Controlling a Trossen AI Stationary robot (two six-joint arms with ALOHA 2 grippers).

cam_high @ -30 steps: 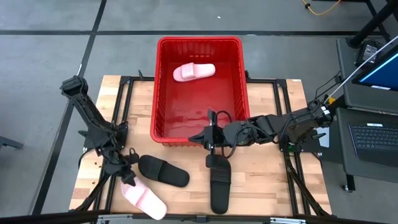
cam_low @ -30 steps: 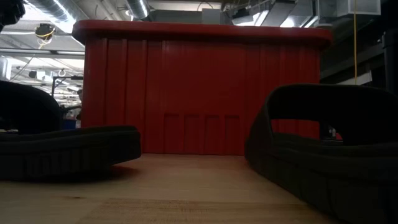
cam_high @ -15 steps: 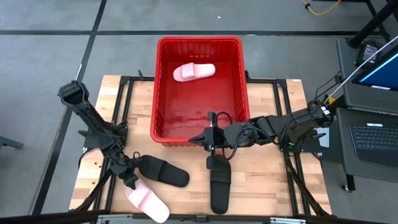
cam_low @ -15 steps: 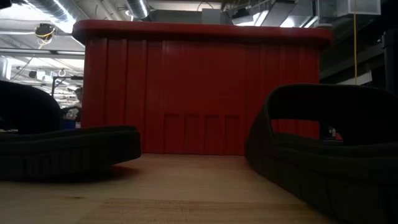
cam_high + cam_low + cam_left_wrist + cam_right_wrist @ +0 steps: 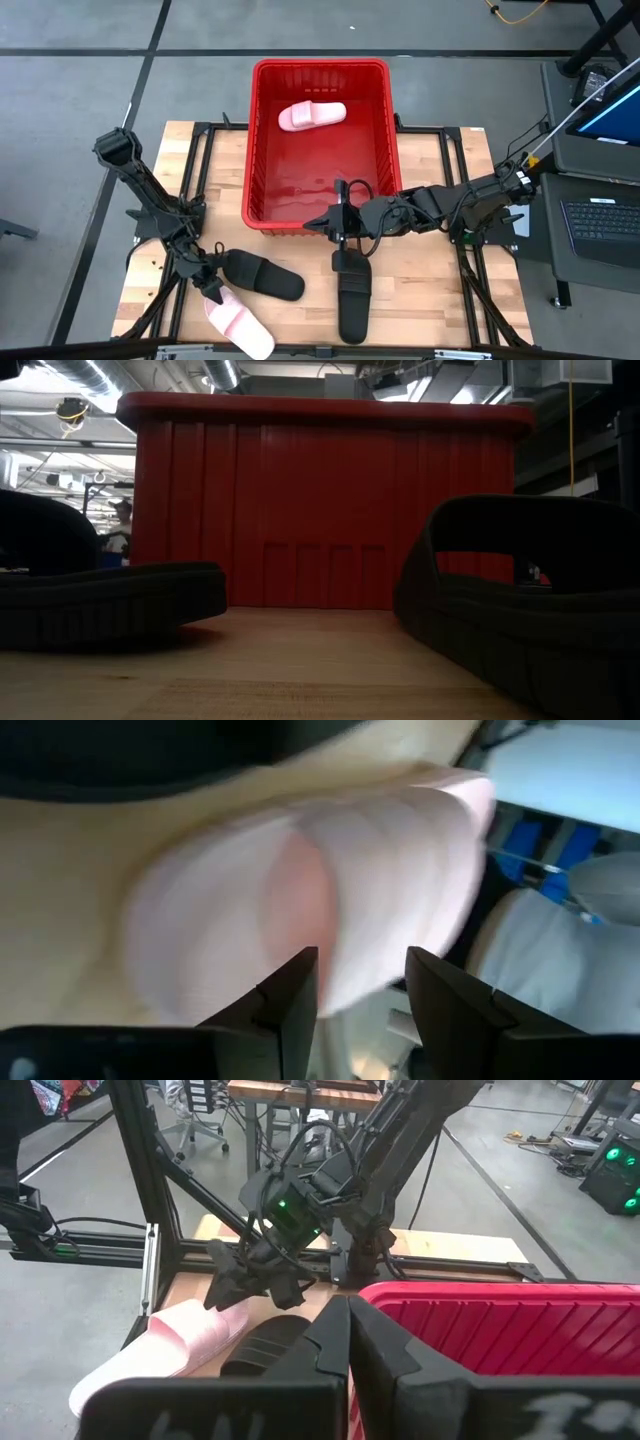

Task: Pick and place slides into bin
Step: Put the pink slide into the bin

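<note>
From above, the red bin sits at the table's far middle with one pink slide lying inside near its far wall; the left gripper is down at the near left corner, right at the strap end of the second pink slide, which lies by the table's near edge; a black slide lies just beside it, toward the bin; the right gripper hangs at the bin's near wall, above the top of the other black slide.

Down at table height, the bin fills the background; one black slide lies low on the left, the other looms close on the right.

Left wrist camera now: fingers spread apart, the pink slide right in front of them, blurred; I cannot tell if they touch it.

Right wrist camera: fingers pressed together on nothing, over the bin's rim; beyond, the left gripper sits on the pink slide, black slide alongside.
</note>
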